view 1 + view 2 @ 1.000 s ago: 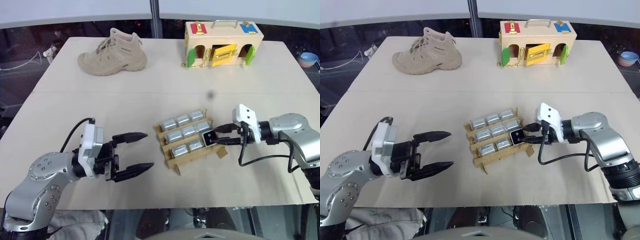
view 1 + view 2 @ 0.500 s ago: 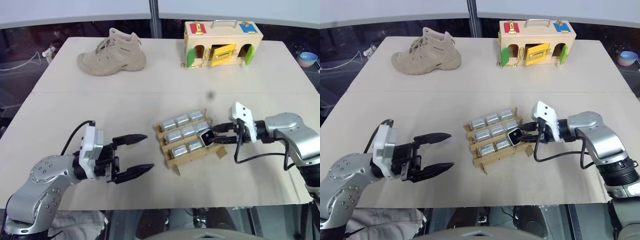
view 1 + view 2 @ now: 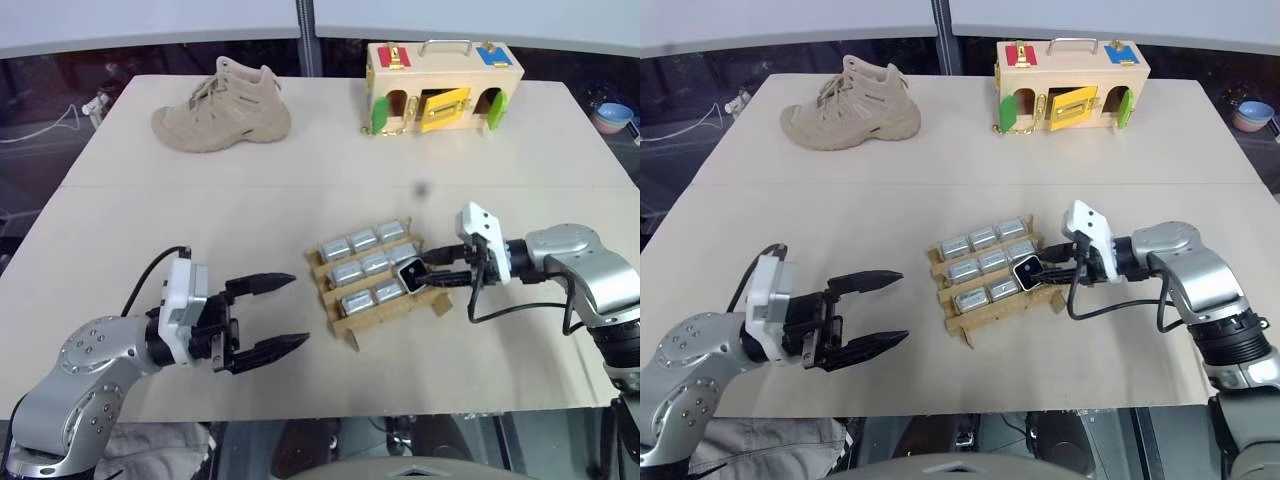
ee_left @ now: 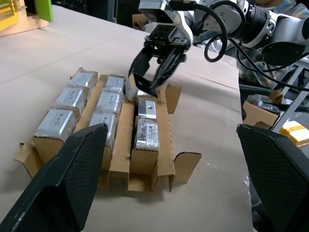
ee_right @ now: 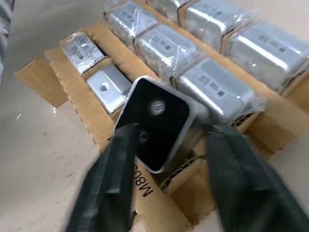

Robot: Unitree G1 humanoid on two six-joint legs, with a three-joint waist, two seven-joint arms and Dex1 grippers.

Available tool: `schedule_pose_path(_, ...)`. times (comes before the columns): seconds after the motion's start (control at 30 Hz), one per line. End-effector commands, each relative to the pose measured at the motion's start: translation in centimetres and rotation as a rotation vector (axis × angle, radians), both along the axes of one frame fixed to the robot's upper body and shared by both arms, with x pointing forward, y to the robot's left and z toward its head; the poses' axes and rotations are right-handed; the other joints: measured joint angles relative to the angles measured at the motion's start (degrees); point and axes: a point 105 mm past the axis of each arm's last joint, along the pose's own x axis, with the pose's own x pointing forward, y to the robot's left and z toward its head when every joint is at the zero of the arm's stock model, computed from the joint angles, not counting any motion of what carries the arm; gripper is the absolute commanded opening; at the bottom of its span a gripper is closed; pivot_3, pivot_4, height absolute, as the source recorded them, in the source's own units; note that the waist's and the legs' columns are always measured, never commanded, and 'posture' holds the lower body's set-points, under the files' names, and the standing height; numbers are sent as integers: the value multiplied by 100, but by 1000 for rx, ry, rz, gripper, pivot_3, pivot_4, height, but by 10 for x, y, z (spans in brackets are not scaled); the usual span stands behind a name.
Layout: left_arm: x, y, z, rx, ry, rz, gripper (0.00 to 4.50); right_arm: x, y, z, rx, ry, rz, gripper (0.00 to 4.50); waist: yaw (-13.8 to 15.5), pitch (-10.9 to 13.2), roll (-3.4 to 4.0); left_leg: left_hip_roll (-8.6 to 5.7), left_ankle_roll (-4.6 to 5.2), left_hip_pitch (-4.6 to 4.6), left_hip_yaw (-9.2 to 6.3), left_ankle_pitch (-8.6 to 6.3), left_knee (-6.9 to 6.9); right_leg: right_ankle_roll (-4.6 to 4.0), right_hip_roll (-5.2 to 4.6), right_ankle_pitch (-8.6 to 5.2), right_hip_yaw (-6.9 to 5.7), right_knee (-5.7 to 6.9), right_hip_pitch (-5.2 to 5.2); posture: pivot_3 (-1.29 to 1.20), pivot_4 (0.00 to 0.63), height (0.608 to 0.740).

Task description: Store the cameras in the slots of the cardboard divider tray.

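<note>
Nine cameras [image 3: 364, 264] fill the cardboard divider tray [image 3: 350, 328], one tilted.

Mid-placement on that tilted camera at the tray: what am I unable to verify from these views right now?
- Whether the right pincer grips the tilted camera: the contact is blurred in the right wrist view and too small in the head views.
- The slot beneath that camera in the cardboard divider tray: hidden by the camera itself, and by the pincer in the left wrist view.
- Label print on the stored cameras: too small.
</note>
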Motion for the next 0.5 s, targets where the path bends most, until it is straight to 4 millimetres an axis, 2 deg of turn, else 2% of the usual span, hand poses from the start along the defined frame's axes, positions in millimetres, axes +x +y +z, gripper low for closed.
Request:
schedule_pose_path(0.03, -4, -3, 8, -4, -45, -18, 4463, -2, 3, 6, 29, -1, -1, 3080, 4, 0, 0, 0, 0, 0, 0, 0, 0, -1, 0, 0, 0, 0, 0, 0, 150, 740)
schedule_pose_path(0.3, -4, -3, 7, -3, -49, -21, 4463, -2, 5, 8, 38, 1, -5, 3080, 4, 0, 0, 0, 0, -1, 0, 0, -1, -5, -2, -3, 0, 0, -1, 0, 150, 740)
schedule_pose_path(0.4, -4, -3, 7, -1, -50, -21, 4463, -2, 6, 8, 43, -8, -5, 2254, 4, 0, 0, 0, 0, -1, 0, 0, -1, -6, -2, -3, 0, 0, -2, 0, 150, 740)
schedule_pose_path(0.5, -4, -3, 7, -1, -51, -19, 4463, -4, 5, 11, 47, -29, 4, 1005, -21, -2, 0, 0, 0, 0, 0, 0, -5, -5, -2, -3, 0, -1, -2, 0, 150, 740)
